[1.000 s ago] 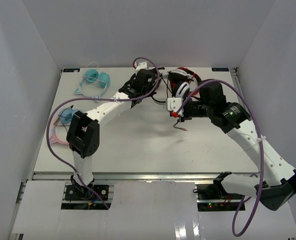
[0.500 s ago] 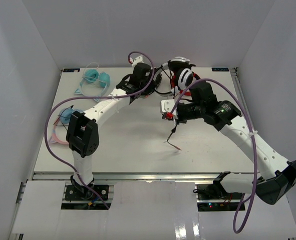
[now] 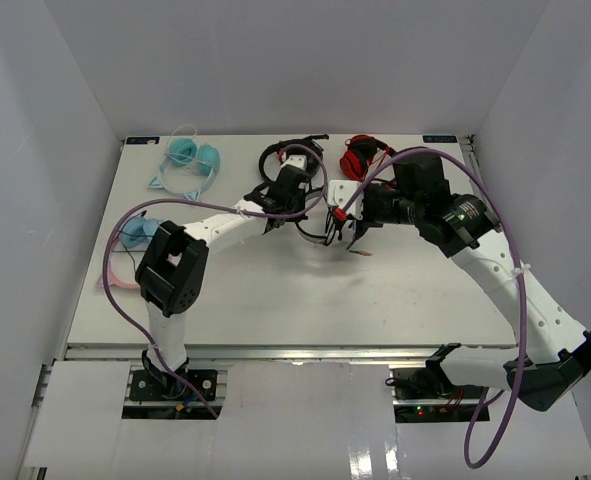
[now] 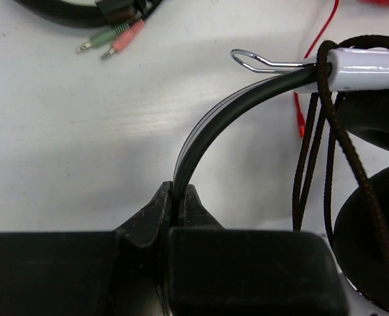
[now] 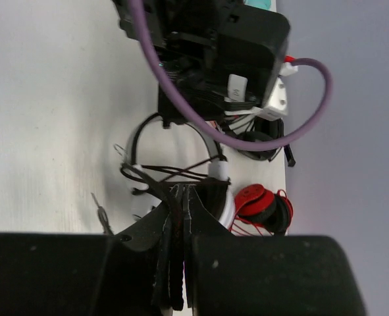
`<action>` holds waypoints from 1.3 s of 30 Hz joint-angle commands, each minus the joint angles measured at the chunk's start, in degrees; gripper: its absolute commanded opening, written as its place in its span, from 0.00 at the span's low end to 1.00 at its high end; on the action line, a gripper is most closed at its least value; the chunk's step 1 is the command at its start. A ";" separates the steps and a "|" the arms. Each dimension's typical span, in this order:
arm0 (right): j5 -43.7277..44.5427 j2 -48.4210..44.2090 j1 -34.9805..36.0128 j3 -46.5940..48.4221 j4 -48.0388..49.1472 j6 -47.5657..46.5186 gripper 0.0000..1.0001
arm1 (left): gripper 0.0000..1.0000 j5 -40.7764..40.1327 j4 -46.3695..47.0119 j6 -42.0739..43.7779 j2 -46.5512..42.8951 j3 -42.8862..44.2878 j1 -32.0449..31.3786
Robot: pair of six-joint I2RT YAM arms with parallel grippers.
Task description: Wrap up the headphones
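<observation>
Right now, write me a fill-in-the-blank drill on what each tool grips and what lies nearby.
1. The left tool is shut on the black ____ of the headphones.
2. The right tool is shut on their thin black ____.
3. The left wrist view shows two plugs, one green and one ____.
4. The other headphones in the right wrist view are ____.

Missing words: headband; cable; pink; red.
</observation>
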 commanded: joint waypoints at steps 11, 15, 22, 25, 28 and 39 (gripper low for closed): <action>16.52 -3.32 -4.24 -5.65 10.65 -5.66 0.11 | 0.00 14.03 17.12 21.03 -20.65 -21.07 -0.58; 11.84 -3.63 -9.24 -8.77 13.71 -5.15 0.11 | 0.00 21.09 20.45 24.36 -26.97 -25.67 -0.58; -3.14 0.75 -19.40 -9.98 15.15 -1.10 0.10 | 0.00 32.51 24.75 28.20 -39.56 -33.20 -0.58; -11.57 2.89 -22.10 -11.50 16.11 2.32 0.10 | 0.00 35.48 25.97 26.06 -44.30 -33.56 -0.57; -17.93 5.04 -22.68 -14.81 19.17 6.52 0.09 | 0.00 39.09 26.61 21.57 -46.21 -31.23 -0.67; -57.66 11.99 -20.08 -31.07 71.69 65.49 0.12 | 0.00 23.24 44.12 -1.80 -46.21 -20.58 -1.40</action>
